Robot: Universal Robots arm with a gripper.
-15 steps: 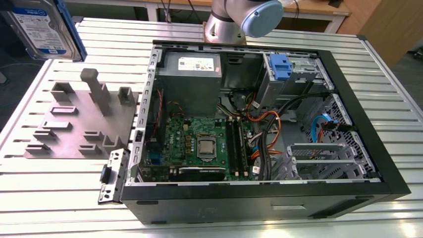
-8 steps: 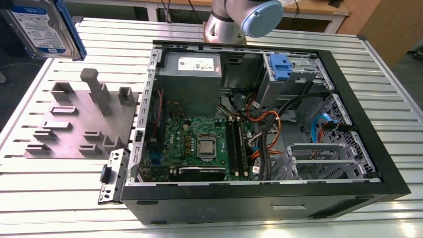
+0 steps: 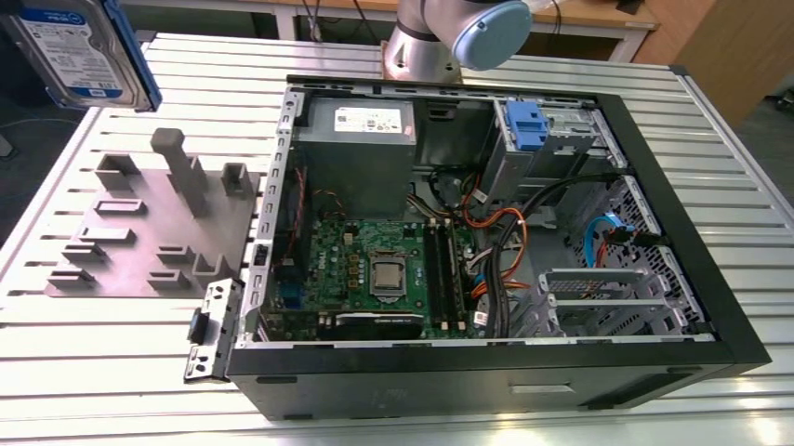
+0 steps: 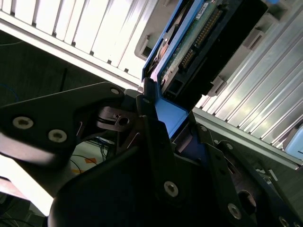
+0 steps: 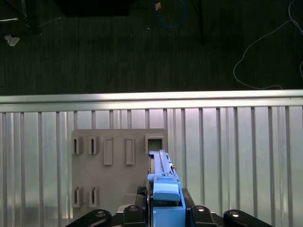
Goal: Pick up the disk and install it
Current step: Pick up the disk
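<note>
The disk (image 3: 81,51), a silver drive with a white-and-blue label and blue side rails, hangs in the air at the exterior view's upper left, above the grey holder block (image 3: 149,223). In the first wrist view the disk (image 5: 163,177) appears edge-on over the holder block (image 5: 113,170), with my gripper (image 5: 165,210) shut on it. The second wrist view has the black fingers (image 4: 151,127) clamped at the blue rail end of the disk (image 4: 199,42), whose circuit board side faces that camera.
The open black computer case (image 3: 496,372) lies on the slatted metal table (image 3: 112,372), with motherboard, cables and a grey power supply box (image 3: 360,130) inside. A blue bracket (image 3: 527,125) sits at the drive bay in its far corner. The arm's base (image 3: 447,37) stands behind the case.
</note>
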